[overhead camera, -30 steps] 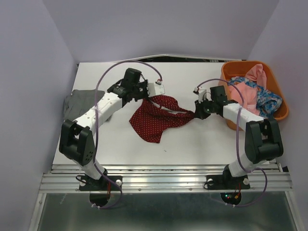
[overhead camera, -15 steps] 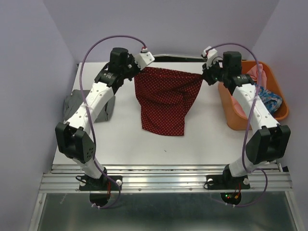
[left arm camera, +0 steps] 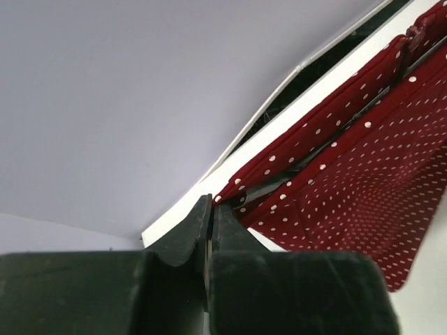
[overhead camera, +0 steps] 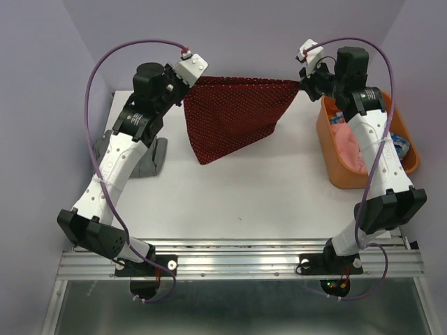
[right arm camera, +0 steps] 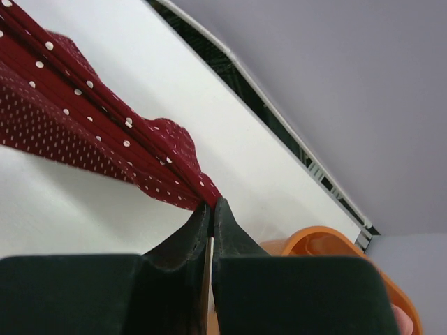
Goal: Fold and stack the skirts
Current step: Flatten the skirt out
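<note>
Lilac walls close round a white bench, seen from above with both my arms reaching toward the top of the frame.

My left pincer is pressed together on one upper corner of the dark red skirt. In the left wrist view its black tips meet at lower centre with the dotted waistband running away to the upper right. My right pincer is likewise clamped on the opposite corner. From the right wrist its tips pinch a gathered bunch of red cloth that fans out toward the upper left.

Between the two grips the skirt's top edge is pulled nearly straight across the upper middle of the overhead view. The cloth hangs below it, slanting down to a point at left of centre. Whether that lowest tip touches the bench I cannot tell.

Further out, the grey skirt lies folded on the bench at the left, partly under my left arm. At the right an orange basket stands behind my right arm; its rim also shows low in the right wrist view. Inside it lie pink cloth and, at the far right, a sliver of the blue skirt.
</note>
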Controlling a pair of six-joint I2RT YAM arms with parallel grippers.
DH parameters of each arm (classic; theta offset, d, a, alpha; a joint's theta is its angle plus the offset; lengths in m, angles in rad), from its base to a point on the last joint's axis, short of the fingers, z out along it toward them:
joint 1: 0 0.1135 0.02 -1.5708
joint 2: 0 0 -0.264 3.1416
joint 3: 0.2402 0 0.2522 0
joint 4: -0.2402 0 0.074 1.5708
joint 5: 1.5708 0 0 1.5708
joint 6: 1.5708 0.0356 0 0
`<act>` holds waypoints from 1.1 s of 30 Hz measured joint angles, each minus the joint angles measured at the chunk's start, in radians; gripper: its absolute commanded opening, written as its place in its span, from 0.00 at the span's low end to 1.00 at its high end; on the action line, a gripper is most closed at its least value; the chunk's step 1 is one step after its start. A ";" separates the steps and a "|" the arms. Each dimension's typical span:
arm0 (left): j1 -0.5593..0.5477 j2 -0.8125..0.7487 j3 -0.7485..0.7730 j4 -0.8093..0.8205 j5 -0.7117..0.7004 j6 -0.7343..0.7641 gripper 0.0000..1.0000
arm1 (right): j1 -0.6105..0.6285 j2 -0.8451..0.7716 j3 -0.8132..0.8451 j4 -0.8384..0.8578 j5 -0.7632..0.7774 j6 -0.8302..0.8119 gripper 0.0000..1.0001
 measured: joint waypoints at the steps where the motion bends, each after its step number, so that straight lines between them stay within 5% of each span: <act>1: 0.000 -0.009 0.000 -0.016 0.002 -0.010 0.00 | 0.002 0.000 0.000 -0.020 0.000 -0.009 0.01; 15: -0.001 0.039 0.142 -0.159 -0.023 -0.143 0.00 | 0.006 0.090 0.132 -0.036 0.024 -0.036 0.01; 20: 0.002 0.225 0.301 -0.175 -0.066 -0.181 0.00 | 0.006 0.292 0.302 0.021 0.087 -0.010 0.01; 27: 0.054 0.699 0.805 -0.148 -0.101 -0.214 0.00 | 0.004 0.620 0.542 0.163 0.224 0.054 0.01; 33: 0.072 0.732 0.756 0.018 -0.105 -0.192 0.00 | 0.006 0.625 0.544 0.315 0.262 0.117 0.01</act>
